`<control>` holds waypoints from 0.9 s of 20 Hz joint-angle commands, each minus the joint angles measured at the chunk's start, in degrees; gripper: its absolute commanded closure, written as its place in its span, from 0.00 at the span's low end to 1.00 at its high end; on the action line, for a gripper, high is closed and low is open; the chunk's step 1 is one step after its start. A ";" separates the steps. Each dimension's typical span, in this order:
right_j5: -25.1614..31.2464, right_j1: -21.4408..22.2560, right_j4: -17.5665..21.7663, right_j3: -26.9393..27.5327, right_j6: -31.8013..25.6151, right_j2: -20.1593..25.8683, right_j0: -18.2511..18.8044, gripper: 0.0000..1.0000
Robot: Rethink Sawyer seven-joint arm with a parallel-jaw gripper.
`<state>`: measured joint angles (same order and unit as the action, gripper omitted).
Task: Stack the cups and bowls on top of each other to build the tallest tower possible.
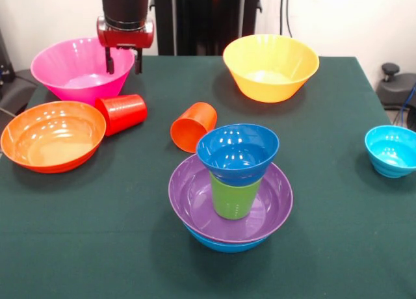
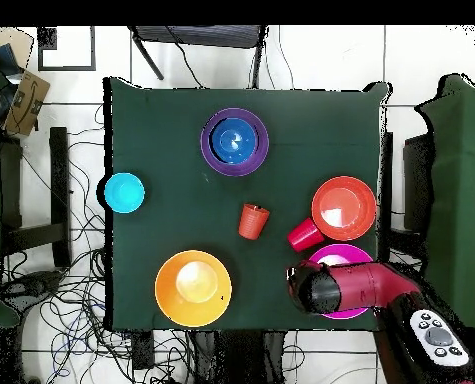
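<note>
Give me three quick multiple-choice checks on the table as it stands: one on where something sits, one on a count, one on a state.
1. Where does the gripper hang?
A. at the pink bowl
B. at the yellow bowl
C. at the cyan bowl

2. How many cups lie on their sides on the cloth?
A. none
B. one
C. two

3. What tops the tower now?
A. the pink bowl
B. the small dark blue bowl
C. the purple bowl

Answers:
1. A: both views show the fingers astride the pink bowl's rim.
2. C: the red cup and the orange cup lie tipped over; the green cup stands in the tower.
3. B: it sits on the green cup, nothing above it.
</note>
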<state>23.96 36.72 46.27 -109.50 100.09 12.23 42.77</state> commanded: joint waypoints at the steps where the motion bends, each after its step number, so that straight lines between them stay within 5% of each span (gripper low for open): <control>1: -7.43 -3.75 3.88 -2.25 3.84 0.65 -2.24 0.00; 8: -11.75 -6.07 5.71 1.05 8.11 -7.38 -9.36 0.00; 9: -12.85 -6.50 5.14 1.71 7.95 -9.55 -11.19 1.00; 12: -15.67 -7.54 6.46 4.12 12.64 -15.02 -17.17 1.00; 18: -12.04 -3.98 0.81 7.98 16.95 -21.51 -27.94 1.00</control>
<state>13.84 33.83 48.27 -108.49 102.80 -4.72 24.07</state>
